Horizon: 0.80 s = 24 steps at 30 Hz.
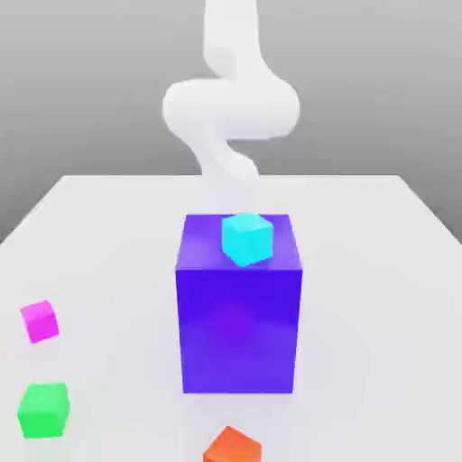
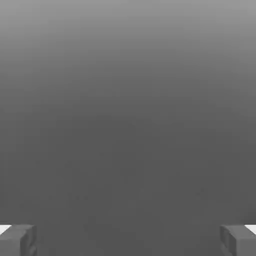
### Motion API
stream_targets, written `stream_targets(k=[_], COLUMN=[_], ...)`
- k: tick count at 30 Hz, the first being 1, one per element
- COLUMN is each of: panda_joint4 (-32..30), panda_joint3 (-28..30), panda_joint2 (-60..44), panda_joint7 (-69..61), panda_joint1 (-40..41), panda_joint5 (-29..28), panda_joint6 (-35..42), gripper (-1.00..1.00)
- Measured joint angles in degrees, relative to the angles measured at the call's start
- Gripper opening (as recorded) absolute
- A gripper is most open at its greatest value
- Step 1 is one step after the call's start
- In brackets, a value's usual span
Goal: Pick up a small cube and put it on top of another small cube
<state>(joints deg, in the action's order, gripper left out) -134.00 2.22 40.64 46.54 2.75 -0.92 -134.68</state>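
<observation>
Since the big blue-violet block likely just supports, grip flat opposite sides of the small cubes, probably light and stiff: green and magenta near the counter's left edge, cyan atop the block, orange-red cut off below. The pincer is spread, empty.

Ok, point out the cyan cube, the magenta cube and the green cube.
Cyan cube (image 1: 247, 240): exterior view, front side.
Magenta cube (image 1: 40, 322): exterior view, front side.
Green cube (image 1: 42, 418): exterior view, front side.
</observation>
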Motion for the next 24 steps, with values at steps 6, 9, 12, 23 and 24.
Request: stream_targets(k=[6,9,12,23,24], panda_joint4=[-5.4,-8.1,-10.7,-19.4,-19.2], panda_joint3=[6.4,9.9,13.6,20.8,19.3], panda_joint2=[-12.6,-18.7,-24.8,-48.8,-50.9], panda_joint7=[1.2,1.4,1.1,-8.0,-9.8], panda_joint1=[6.6,9.6,12.6,26.1,27.4], panda_joint5=[-1.6,-1.8,-1.4,11.5,13.9], panda_joint6=[-7.1,-10.6,-14.1,-26.8,-28.2], gripper=[0.00,0.00,0.00,0.00,0.00])
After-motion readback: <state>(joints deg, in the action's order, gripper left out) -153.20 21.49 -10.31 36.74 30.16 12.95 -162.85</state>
